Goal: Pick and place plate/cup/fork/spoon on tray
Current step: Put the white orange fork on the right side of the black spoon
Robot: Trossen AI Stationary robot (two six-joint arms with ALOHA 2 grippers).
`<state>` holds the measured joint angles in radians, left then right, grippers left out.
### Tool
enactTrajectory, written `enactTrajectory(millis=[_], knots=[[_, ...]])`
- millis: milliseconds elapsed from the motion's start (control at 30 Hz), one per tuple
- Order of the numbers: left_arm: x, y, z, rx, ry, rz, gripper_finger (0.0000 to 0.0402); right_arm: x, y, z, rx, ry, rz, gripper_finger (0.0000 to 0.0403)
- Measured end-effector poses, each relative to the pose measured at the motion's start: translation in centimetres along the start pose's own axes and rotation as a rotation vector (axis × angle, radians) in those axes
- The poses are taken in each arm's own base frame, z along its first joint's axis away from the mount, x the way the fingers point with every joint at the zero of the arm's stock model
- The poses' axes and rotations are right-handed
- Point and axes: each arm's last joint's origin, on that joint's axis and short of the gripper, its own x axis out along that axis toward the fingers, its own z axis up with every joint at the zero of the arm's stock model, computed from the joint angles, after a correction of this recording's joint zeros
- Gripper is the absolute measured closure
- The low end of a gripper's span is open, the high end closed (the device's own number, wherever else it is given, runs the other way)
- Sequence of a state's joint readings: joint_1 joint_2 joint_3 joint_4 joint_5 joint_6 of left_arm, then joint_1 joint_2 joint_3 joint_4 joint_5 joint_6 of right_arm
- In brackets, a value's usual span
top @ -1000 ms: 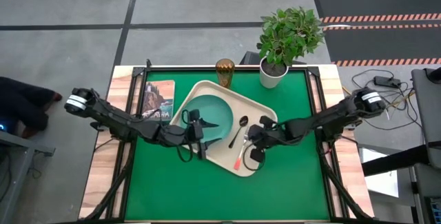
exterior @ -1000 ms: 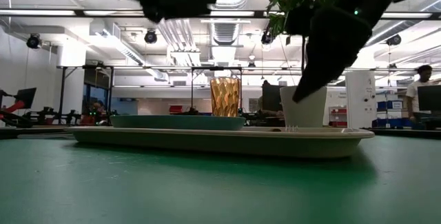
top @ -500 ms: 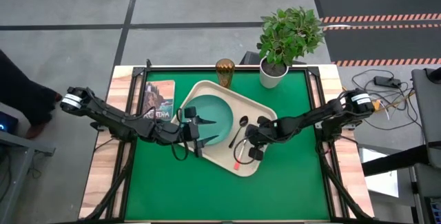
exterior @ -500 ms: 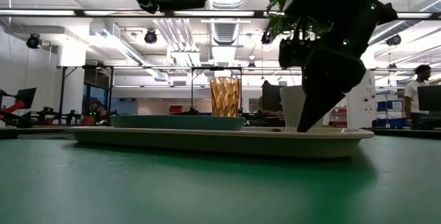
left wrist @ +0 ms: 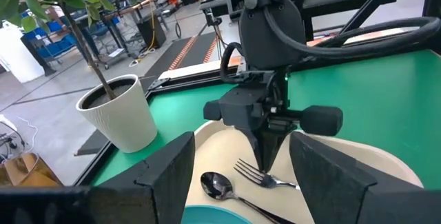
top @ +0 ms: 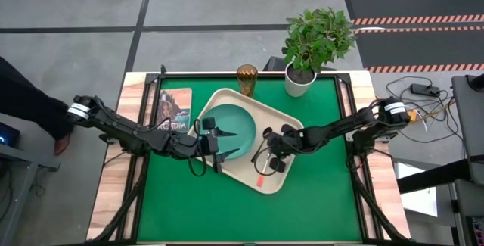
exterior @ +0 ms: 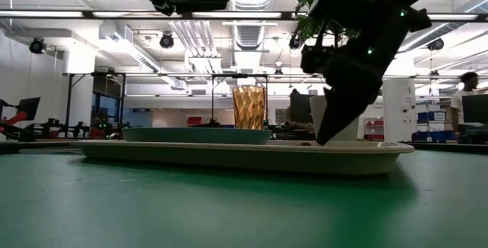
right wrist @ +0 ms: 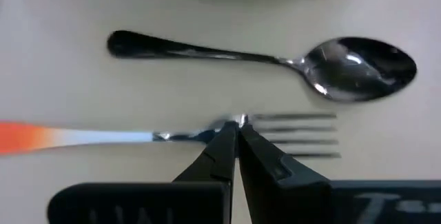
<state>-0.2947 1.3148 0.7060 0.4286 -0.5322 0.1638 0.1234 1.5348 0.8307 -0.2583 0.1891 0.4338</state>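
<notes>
The cream tray (top: 243,173) lies askew in the middle of the green table. On its left part rests the teal plate (top: 240,123). On its right part the dark spoon (right wrist: 275,57) and the red-handled fork (right wrist: 89,137) lie flat, side by side. The amber cup (top: 246,78) stands on the table just beyond the tray's far edge. My right gripper (top: 266,155) is shut and slants down onto the fork. My left gripper (top: 229,143) hovers open above the plate with nothing between its fingers. My right gripper meets the fork at its neck (right wrist: 207,136), between handle and tines, with the tips of its shut fingers (right wrist: 238,145). The fingers slant down from the table's right side and stand across the fork. The fork lies flat on the tray beside the spoon.
A picture-covered book (top: 175,110) lies left of the tray. A leafy plant in a white pot (top: 300,82) stands at the table's far edge, right of the cup. A person (top: 26,98) stands by the table's left side. The green along the table's near edge is bare.
My right gripper, shut throughout, has sunk and gone toward the table's left edge, from above the tray's right part down onto the fork beside the spoon. Plate, spoon, cup and tray have kept their places.
</notes>
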Motion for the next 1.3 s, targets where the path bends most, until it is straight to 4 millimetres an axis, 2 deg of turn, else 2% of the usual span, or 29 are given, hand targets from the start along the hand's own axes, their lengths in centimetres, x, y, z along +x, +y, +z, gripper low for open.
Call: enactTrajectory(millis=[267,500,633,1067,1300], knots=[[0.0,0.0,0.0,0.0,0.0,0.0,0.0182,1.6,-0.2,-0.4,-0.039,0.012,-0.083,0.0394],[0.0,0.0,0.0,0.001,0.0,-0.001,0.0182,1.0,-0.9,-0.7,-0.049,0.04,-0.152,0.0394],[0.0,0.0,0.0,0.001,0.001,-0.001,0.0182,0.7,-1.3,-0.6,-0.11,0.041,-0.191,0.0394],[0.0,0.0,0.0,0.001,0.001,-0.001,0.0182,0.9,-2.9,-0.2,-0.226,0.08,-0.221,0.0394],[0.0,0.0,0.0,0.001,0.001,-0.001,0.0182,0.8,-3.7,-0.1,-0.273,0.096,-0.304,0.0394]])
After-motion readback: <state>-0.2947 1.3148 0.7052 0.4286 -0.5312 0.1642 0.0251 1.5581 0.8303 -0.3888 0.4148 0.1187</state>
